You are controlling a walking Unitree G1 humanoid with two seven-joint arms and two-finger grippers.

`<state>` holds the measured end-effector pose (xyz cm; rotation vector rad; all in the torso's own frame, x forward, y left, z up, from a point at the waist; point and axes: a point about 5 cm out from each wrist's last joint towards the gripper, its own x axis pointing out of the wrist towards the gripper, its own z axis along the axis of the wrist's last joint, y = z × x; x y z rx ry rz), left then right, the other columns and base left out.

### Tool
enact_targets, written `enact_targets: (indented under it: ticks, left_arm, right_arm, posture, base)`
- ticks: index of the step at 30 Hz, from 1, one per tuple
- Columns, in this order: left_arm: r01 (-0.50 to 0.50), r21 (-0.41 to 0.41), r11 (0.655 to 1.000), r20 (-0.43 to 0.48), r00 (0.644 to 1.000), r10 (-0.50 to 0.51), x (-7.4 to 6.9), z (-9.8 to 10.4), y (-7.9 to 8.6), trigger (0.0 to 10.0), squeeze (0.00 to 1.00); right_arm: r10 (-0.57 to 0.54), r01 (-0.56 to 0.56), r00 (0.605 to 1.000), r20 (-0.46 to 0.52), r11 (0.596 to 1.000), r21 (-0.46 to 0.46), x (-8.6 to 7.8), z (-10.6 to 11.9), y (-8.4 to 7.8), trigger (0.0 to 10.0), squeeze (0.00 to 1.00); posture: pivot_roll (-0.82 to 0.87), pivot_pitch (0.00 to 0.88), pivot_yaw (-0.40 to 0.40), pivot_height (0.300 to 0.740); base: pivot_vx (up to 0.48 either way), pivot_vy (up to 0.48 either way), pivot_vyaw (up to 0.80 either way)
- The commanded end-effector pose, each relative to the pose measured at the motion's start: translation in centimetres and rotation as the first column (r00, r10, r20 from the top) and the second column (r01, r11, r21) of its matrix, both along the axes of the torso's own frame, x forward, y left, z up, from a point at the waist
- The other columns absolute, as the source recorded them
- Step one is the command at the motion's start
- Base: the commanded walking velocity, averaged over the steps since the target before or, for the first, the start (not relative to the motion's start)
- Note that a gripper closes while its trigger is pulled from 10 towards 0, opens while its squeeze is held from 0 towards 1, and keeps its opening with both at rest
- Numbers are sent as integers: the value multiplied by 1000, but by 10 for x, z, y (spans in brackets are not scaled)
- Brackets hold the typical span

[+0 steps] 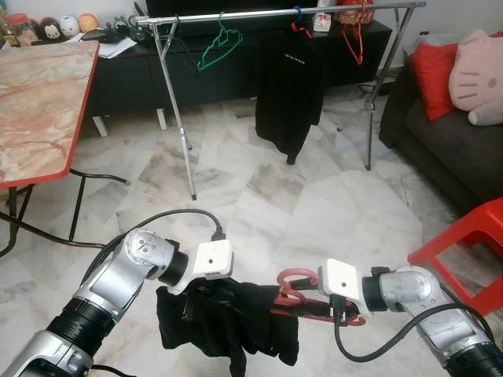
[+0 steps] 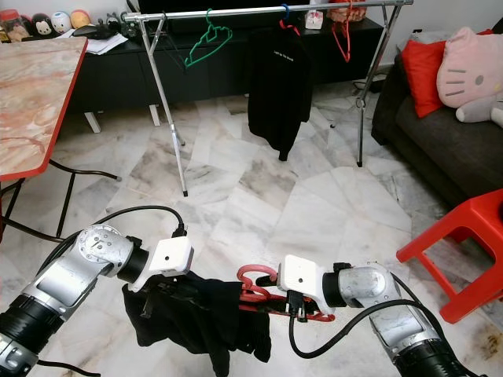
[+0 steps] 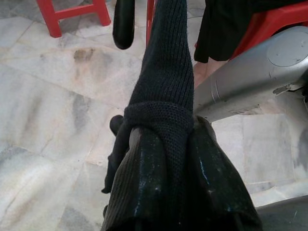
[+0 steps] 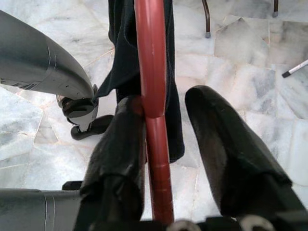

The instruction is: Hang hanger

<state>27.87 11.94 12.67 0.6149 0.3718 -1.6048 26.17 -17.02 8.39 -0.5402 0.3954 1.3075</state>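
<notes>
A red hanger [image 1: 295,277] with a black knitted garment [image 1: 228,323] draped on it is held low over the marble floor, between my two arms. My left gripper [image 1: 200,296] is shut on the garment's fabric [image 3: 166,125], which bunches between its fingers [image 3: 144,192]. My right gripper [image 4: 166,144] is open with the hanger's red bar [image 4: 154,96] between its fingers, resting against one finger [image 4: 115,144] and apart from the other. The silver clothes rail [image 1: 275,13] stands a few steps ahead across the floor.
On the rail hang a black shirt [image 1: 287,86], a green hanger [image 1: 218,43] and a red hanger [image 1: 354,39]. A marble-top table [image 1: 39,102] is at left, a red plastic stool [image 1: 471,236] at right, and a dark sofa [image 1: 456,149] with cushions behind it.
</notes>
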Motion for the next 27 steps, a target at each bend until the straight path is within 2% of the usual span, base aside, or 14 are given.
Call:
enact_targets:
  ticks: [1, 17, 27]
  left_arm:
    - [23, -13, 1000, 38, 999, -23, 2, 9, -1, 10000, 0]
    - [25, -42, 999, 41, 999, -23, -2, 10, -5, 10000, 0]
    - [20, -35, 999, 35, 999, -18, -4, 11, -2, 10000, 0]
  right_arm:
    - [-12, 12, 1000, 24, 1000, 7, 4, 4, -1, 0, 0]
    - [-3, 2, 1000, 29, 999, 49, 4, 0, 12, 0, 0]
    - [-3, 2, 1000, 27, 999, 39, 3, -4, 14, 0, 0]
  posture:
    - [-128, 55, -12, 740]
    - [-126, 77, -16, 740]
    - [-121, 84, -9, 740]
  base:
    - [0, 0, 0]
    - [0, 0, 0]
    - [0, 0, 0]
